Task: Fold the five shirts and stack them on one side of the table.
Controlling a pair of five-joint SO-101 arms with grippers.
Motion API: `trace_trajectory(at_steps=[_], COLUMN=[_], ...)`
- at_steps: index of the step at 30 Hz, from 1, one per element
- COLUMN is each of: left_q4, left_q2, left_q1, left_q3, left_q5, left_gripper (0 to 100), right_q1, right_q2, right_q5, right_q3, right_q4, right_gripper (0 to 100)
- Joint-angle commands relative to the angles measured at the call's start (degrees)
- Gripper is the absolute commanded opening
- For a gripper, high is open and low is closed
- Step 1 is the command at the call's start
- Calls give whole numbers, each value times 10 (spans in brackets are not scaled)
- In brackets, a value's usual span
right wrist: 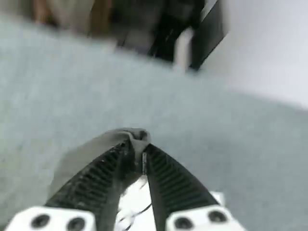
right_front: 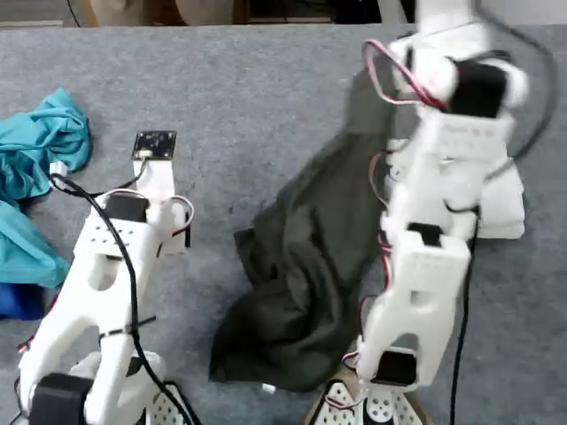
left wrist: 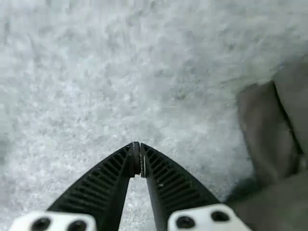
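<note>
High view: the dark olive shirt [right_front: 306, 266] hangs from the raised right arm [right_front: 434, 204] down onto the gray table [right_front: 221, 80]. Teal shirts [right_front: 35, 168] lie well to its left.

Left wrist view: the left gripper [left wrist: 136, 161], tips pressed together and empty, is near the dark olive shirt's edge.

Right wrist view: the right gripper [right wrist: 139, 156] pinches a fold of the dark olive shirt.

The middle shirt [right_front: 310, 257] sprawls on the table [right_front: 221, 80] between the two arms. Its far end is held up off the surface, pinched in the right hand [right wrist: 139, 155], and its near end is bunched beside the right arm's base. A heap of crumpled shirts [right_front: 35, 177] lies at the table's left edge, well apart from it, and a folded shirt [right_front: 507, 208] sits on the right side, partly behind the right arm. The left hand [left wrist: 136, 159] hangs over bare table, fingertips together, with the middle shirt's edge near it.
</note>
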Motion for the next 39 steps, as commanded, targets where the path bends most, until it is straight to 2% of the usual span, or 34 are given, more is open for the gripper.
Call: trace_trajectory(at_steps=[1,3,6,9,12,18,23,27,30,36,39], left_q4=[-12,-34,-106,-186,-223,-230,-155,-129,-134,-230,-232], left_q2=[-32,-31,-30,-24,19,159,223,227,233,284,309], left_q1=[49,78,105,105,109,112,156,206,222,217,214], left_q3=[-7,-7,6,32,42,1,-82,-113,-119,-89,-114], left_q5=[-1,13,72,139,173,178,205,235,234,233,233], left_gripper=[21,21,22,22,22,30,125,131,132,128,64], right_q1=[25,27,27,27,28,33,49,65,73,79,80], right_q2=[-70,-69,-46,-13,8,12,24,47,52,52,52], right_q5=[18,36,52,47,47,47,47,50,50,51,51], right_q3=[-18,-18,-12,-7,-14,-7,-7,-7,-12,-13,-13], right_q4=[-22,-13,17,32,33,33,33,33,33,33,33], right_gripper=[2,2,2,2,2,2,2,2,2,2,2])
